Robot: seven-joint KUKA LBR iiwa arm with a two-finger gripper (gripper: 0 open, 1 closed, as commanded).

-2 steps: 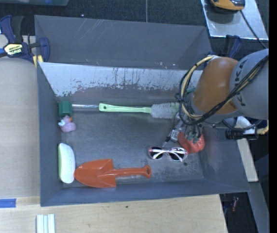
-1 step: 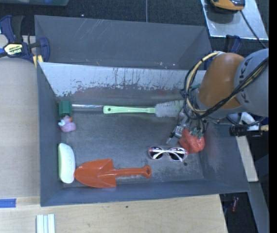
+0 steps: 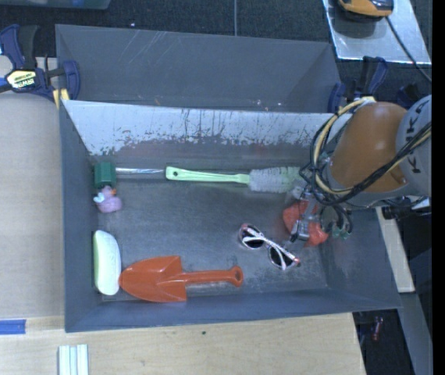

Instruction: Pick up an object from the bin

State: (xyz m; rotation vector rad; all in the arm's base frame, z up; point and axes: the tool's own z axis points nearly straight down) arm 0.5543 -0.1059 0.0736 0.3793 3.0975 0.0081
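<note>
Camera view from above and slightly to one side of the grey metal bin [image 3: 207, 76], with the arm entering from the right under its orange cover [image 3: 367, 147]. The gripper [image 3: 308, 223] is low at the bin's right end, directly over a small red-orange object [image 3: 290, 217] lying close to the right wall. The wrist and cables hide the tool's tip, so it cannot be told whether the tool is apart, together or clamped on that object. Judged from this, the approach is made, but a grasp cannot be confirmed and the lift out of the bin remains to be done. White-and-red sunglasses [image 3: 269, 247] lie just beside the gripper towards the middle of the floor. A pale green brush with white bristles [image 3: 230, 178] lies along the back wall, its bristle end near the arm. Well apart at the left end are an orange shovel [image 3: 172, 278], a white oblong piece [image 3: 106, 262], a small pink duck [image 3: 108, 201] and a dark green block [image 3: 103, 173]. The floor is dull, scuffed grey metal, and the back wall is streaked with dark scratches. The objects lie singly, not heaped, leaving open floor between them, though the right wall stands close behind the gripper and leaves little room on that side.
</note>
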